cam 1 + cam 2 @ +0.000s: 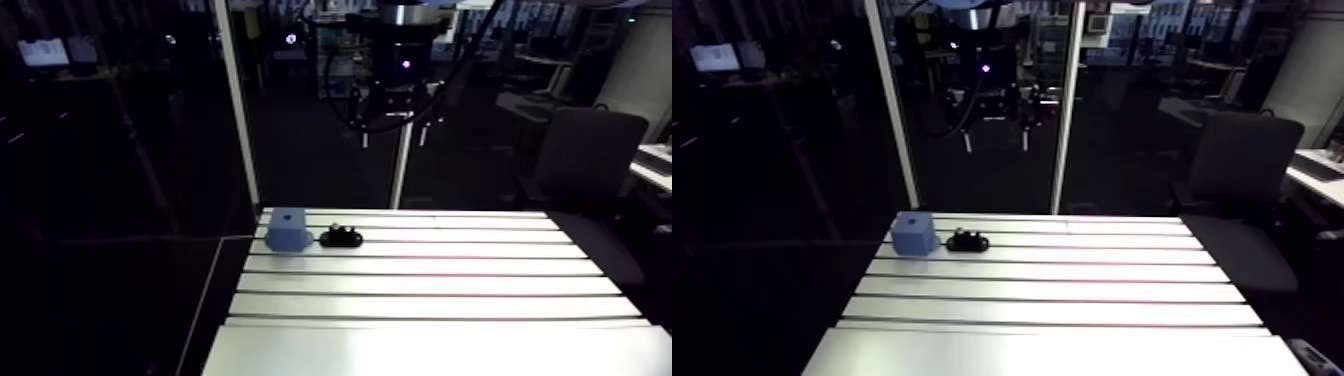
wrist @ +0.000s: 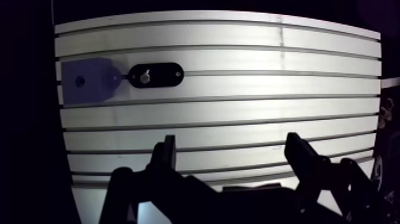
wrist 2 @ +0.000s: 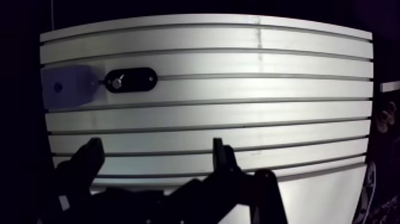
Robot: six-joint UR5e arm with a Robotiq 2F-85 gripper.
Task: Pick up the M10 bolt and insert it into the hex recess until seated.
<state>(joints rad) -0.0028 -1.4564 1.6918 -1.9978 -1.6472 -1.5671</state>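
A small silver bolt (image 2: 144, 75) stands in a black oval holder (image 2: 163, 75) on the slotted table, ahead of the gripper and off to one side in the wrist view. Touching the holder's end is a blue block (image 2: 88, 81) with a dark recess (image 2: 80, 80) in its top face. In the arm view the block (image 1: 287, 230) and the holder (image 1: 340, 238) sit at the table's far left corner. My gripper (image 2: 232, 154) hangs high above the table and well away from both. Its fingers (image 2: 164, 154) stand wide apart, open, with nothing between them.
The aluminium table (image 1: 430, 290) runs in long slots parallel to the near edge. White frame posts (image 1: 240, 110) rise behind its far edge. An office chair (image 1: 590, 150) stands off the table's right side.
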